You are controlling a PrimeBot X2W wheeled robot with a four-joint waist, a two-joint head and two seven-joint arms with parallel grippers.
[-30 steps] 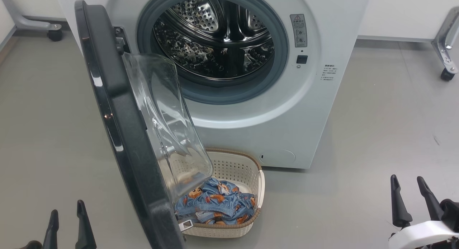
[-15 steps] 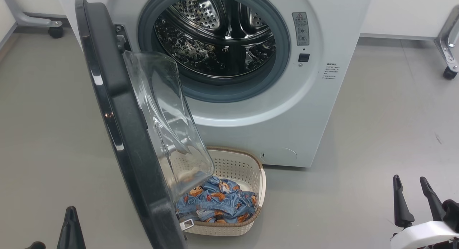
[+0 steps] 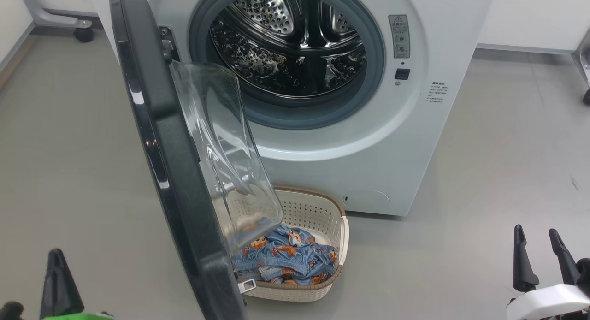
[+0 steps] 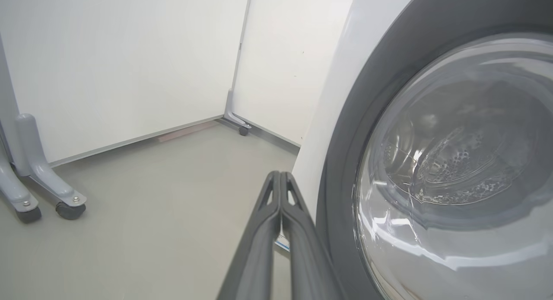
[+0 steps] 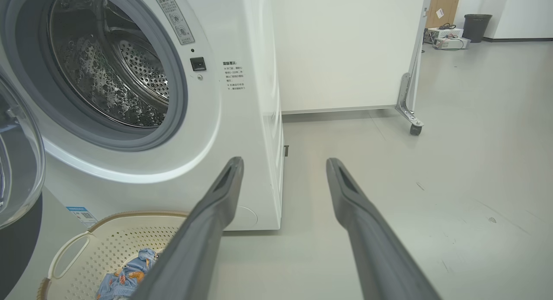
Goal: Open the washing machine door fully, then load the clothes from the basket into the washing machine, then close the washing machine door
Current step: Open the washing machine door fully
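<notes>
On the floor (image 3: 69,149) against the washing machine (image 3: 368,149), the basket (image 3: 322,209) holds the blue clothes (image 3: 286,260), partly under the washing machine door (image 3: 175,172), which stands swung out. Beside the door's black rim the left claw (image 4: 280,175) is pinched shut on nothing; the right claw (image 3: 534,230) is spread wide and empty, well apart from the basket.
</notes>
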